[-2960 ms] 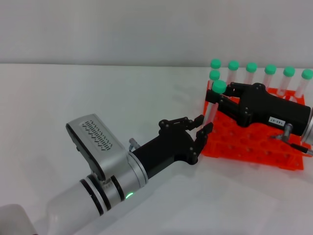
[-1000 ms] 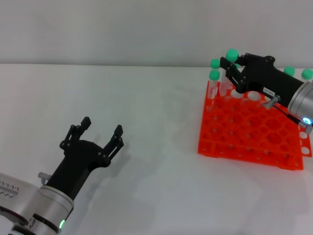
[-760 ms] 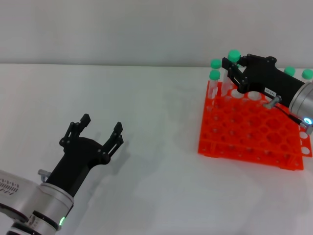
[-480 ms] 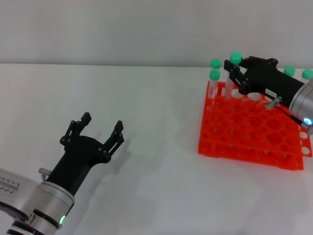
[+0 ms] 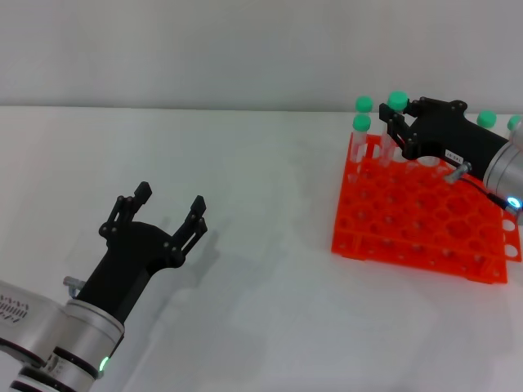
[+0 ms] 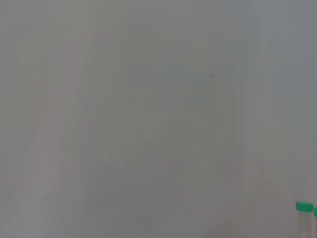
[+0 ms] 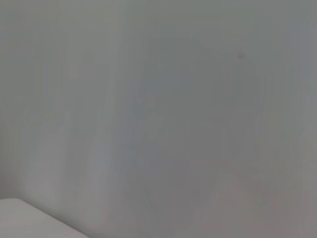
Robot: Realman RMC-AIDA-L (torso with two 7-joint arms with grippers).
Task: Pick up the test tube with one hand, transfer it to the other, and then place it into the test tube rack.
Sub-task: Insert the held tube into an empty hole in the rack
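The test tube (image 5: 398,100), clear with a green cap, stands upright in my right gripper (image 5: 395,129), the black one with the white label. The gripper is shut on the tube just below its cap. The tube's lower end reaches down to the back row of the orange test tube rack (image 5: 409,220), near its left corner; I cannot tell how deep it sits in a hole. My left gripper (image 5: 168,214), with the green ring on its silver wrist, is open and empty over the table at the lower left, far from the rack.
Other green-capped tubes stand in the rack's back rows: two at the left corner (image 5: 360,122) and others behind the right arm (image 5: 487,118). Two green caps show in the left wrist view (image 6: 304,206). A grey wall lies behind the table.
My right gripper has carried the tube back and to the right, and a little down, to the rack's back row. My left gripper has opened and moved away from the rack.
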